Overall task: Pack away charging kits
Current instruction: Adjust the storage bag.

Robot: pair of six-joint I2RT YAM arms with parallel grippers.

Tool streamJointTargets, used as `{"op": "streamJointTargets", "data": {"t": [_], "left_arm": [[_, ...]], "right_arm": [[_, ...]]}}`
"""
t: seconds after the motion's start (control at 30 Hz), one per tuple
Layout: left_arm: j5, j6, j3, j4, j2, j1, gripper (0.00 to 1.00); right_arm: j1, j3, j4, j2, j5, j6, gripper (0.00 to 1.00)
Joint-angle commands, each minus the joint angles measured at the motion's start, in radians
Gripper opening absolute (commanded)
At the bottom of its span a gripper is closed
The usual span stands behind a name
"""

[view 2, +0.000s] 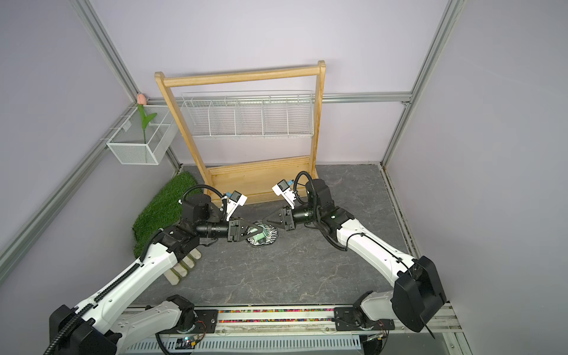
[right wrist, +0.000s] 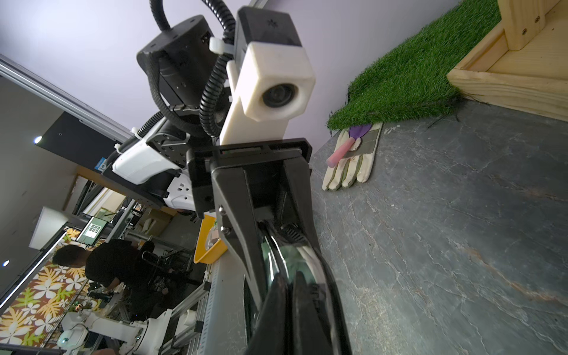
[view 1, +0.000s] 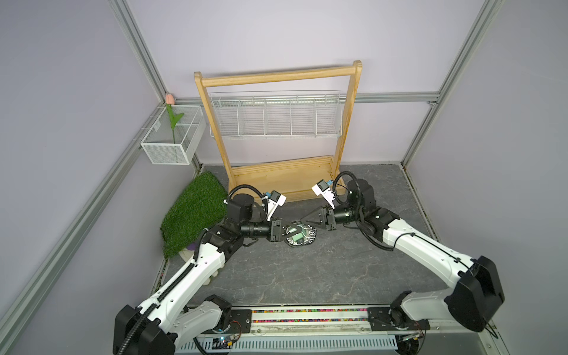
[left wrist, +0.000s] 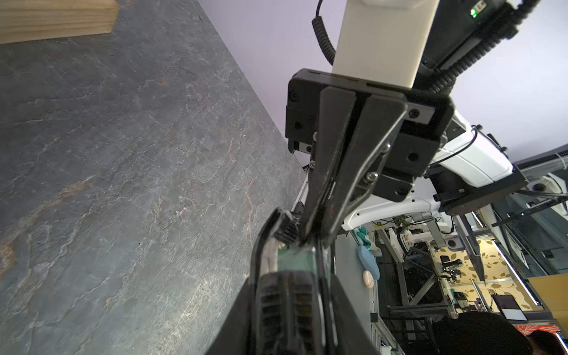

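An oval clear pouch [view 1: 302, 239] [view 2: 263, 239] with a black rim hangs high above the grey table between my two grippers. Through its clear wall show the charging kit's mint-green charger block [view 1: 297, 237] [view 2: 260, 237] [left wrist: 295, 261] and its white cable coil [view 1: 309, 234] [view 2: 271, 234]. My left gripper [view 1: 293, 230] [view 2: 255, 230] [left wrist: 289, 310] is shut on the pouch's near end. From the opposite side, my right gripper [view 1: 303, 222] [view 2: 265, 222] [right wrist: 292, 301] is shut on the pouch's black rim [right wrist: 278, 246], close to the ribbed zipper end [left wrist: 287, 230].
A wooden rack [view 1: 276, 181] carrying a white wire basket [view 1: 276, 116] stands behind the grippers. A green grass mat [view 1: 196, 212] lies at the left. By the mat lies a pale glove [right wrist: 350, 166] [view 2: 181, 267] with a pink-handled tool on it. A white mesh box [view 1: 175, 138] hangs at the back left.
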Motion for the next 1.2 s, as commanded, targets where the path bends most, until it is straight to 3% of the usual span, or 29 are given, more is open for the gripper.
{"op": "streamJointTargets", "data": {"t": [0.0, 0.03, 0.13, 0.2, 0.27, 0.3, 0.4, 0.5, 0.67, 0.93, 1.17], "left_arm": [[-0.110, -0.114, -0.010, 0.222, -0.003, 0.019, 0.02], [-0.110, -0.126, -0.015, 0.238, -0.001, 0.019, 0.10], [-0.121, -0.170, -0.039, 0.291, 0.000, 0.019, 0.10], [-0.129, -0.181, -0.046, 0.304, 0.002, 0.019, 0.23], [-0.132, -0.181, -0.048, 0.306, 0.001, 0.020, 0.13], [-0.138, -0.182, -0.049, 0.302, 0.000, 0.020, 0.20], [-0.129, -0.192, -0.052, 0.308, 0.008, 0.023, 0.57], [-0.088, -0.212, -0.060, 0.324, 0.022, 0.025, 0.73], [-0.120, -0.321, -0.126, 0.446, 0.002, 0.025, 0.76], [-0.275, -0.492, -0.273, 0.594, -0.130, 0.022, 0.82], [-0.456, -0.548, -0.357, 0.712, -0.097, -0.047, 0.84]], "right_arm": [[0.021, -0.034, 0.113, 0.011, -0.045, 0.110, 0.06], [0.020, -0.040, 0.145, 0.013, -0.044, 0.131, 0.06], [0.019, -0.043, 0.175, 0.021, -0.033, 0.159, 0.06], [0.019, -0.043, 0.184, 0.028, -0.032, 0.166, 0.06], [0.018, -0.041, 0.187, 0.034, -0.038, 0.170, 0.06], [0.018, -0.042, 0.192, 0.035, -0.037, 0.173, 0.06], [0.016, -0.038, 0.198, 0.036, -0.037, 0.180, 0.06], [0.013, -0.028, 0.206, 0.038, -0.038, 0.189, 0.06], [0.009, -0.025, 0.240, 0.039, 0.013, 0.218, 0.06], [-0.003, -0.068, 0.196, -0.020, 0.328, 0.244, 0.06], [0.001, -0.152, 0.435, -0.039, 0.503, 0.404, 0.06]]}}
